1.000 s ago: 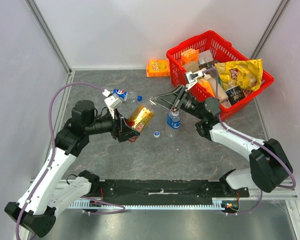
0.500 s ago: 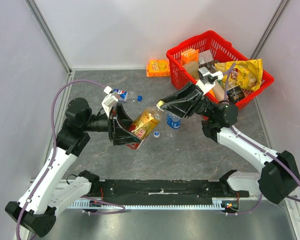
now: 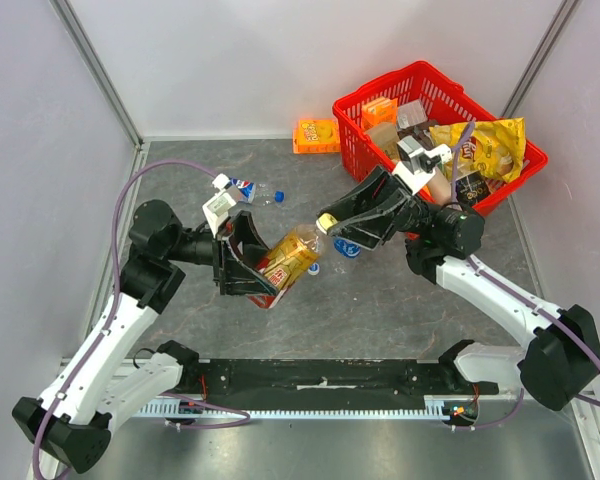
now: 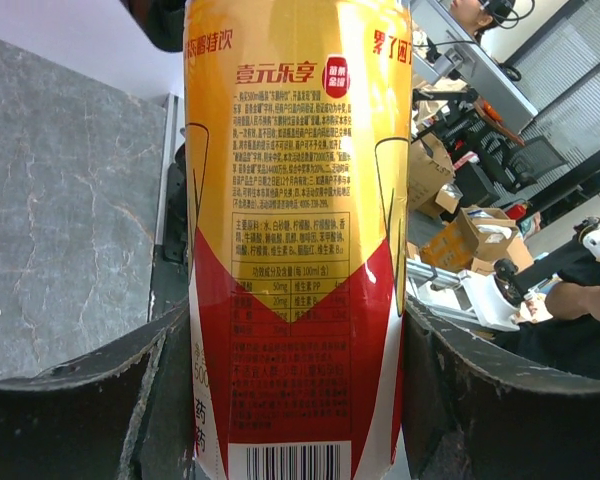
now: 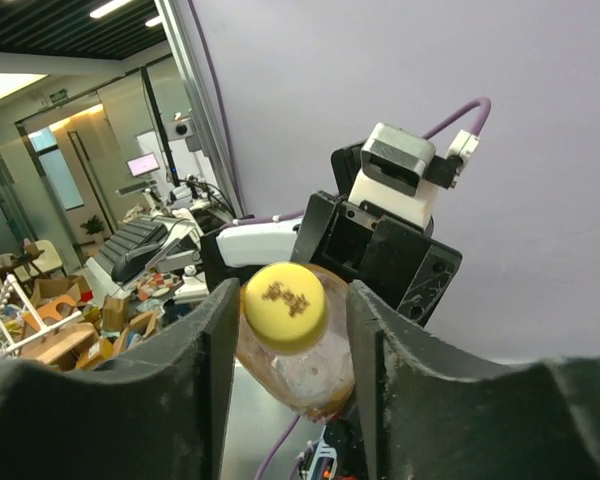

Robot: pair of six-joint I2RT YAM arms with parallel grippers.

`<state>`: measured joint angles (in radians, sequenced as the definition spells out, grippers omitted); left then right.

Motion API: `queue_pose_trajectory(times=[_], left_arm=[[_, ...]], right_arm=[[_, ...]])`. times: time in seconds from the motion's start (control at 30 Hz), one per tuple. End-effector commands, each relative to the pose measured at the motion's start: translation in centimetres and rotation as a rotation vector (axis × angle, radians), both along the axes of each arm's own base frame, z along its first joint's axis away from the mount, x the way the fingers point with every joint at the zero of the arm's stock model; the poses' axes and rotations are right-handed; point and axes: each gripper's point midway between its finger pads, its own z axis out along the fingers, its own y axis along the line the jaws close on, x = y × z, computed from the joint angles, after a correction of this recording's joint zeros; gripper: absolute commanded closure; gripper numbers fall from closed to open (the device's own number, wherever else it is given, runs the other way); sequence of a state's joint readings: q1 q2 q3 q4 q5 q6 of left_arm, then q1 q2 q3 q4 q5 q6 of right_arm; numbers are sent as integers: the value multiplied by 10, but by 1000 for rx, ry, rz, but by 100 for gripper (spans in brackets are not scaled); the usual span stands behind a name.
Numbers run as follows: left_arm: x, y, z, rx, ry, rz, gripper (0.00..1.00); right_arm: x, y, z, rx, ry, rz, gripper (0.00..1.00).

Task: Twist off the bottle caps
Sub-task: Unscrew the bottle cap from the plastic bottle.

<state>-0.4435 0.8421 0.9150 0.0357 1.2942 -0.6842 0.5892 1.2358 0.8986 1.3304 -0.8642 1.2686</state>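
1. Amber bottle point(image 3: 288, 255) first: your left gripper point(image 3: 254, 262) is clamped across its red-and-yellow label and holds it aslant, neck toward the right arm.
2. You can see the yellow cap point(image 5: 285, 305) on that neck, between the fingers point(image 5: 205, 390) of your right gripper point(image 3: 332, 222).
3. In the right wrist view one finger looks to be against the cap and a sliver shows at the other, so you cannot tell whether the cap is pinched.
4. A blue cap point(image 3: 313, 267) lies on the table point(image 3: 380, 310) just beside the held bottle.
5. One clear bottle point(image 3: 348, 246) stands partly hidden under your right gripper; another point(image 3: 246, 187) lies behind the left one.
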Motion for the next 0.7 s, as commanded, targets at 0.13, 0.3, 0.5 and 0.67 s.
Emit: queue_pose_trajectory(times=[0.13,0.3,0.5,0.67], left_arm=[[-8,3,7,-26,-114,-19,98],[-1,4,-4,31,-112,33,98],[18,9,-22,141,-138,182,98],[48,16,-43,263,-138,355,98]], right_arm=[[-22,-14,27,83,-179,-33,9],[-10,-15,32,62,-159,-139,2],[32,-14,27,-38,-15,-362,2],[69,-16,11,-140,120,-520,2]])
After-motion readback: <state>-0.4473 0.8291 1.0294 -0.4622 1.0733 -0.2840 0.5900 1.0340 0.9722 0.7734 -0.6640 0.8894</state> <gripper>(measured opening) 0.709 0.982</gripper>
